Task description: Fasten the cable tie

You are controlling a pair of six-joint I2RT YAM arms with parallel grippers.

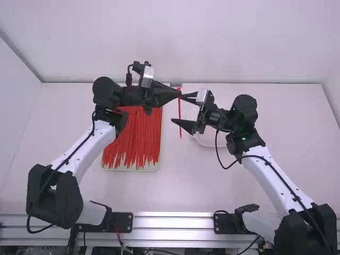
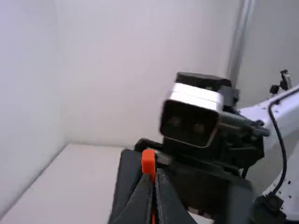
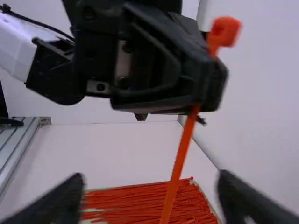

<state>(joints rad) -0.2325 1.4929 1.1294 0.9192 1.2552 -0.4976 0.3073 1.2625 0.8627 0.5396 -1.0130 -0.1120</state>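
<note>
white table (image 1: 64, 106) holds a tray of red ties (image 1: 135, 141) at left, while over its far middle the left gripper (image 1: 179, 95) pinches one hanging cable tie (image 1: 180, 114), just beside the right gripper (image 1: 178, 109), which is spread wide.

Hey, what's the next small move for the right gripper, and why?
Probably back the right gripper away from the hanging strap of the cable tie: the left gripper pinches the tie just below its head, and the strap appears to hang between the right's open fingers.

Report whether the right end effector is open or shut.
Open: the right end effector has its fingers wide apart, the red cable tie hanging between them, clear of both.
</note>
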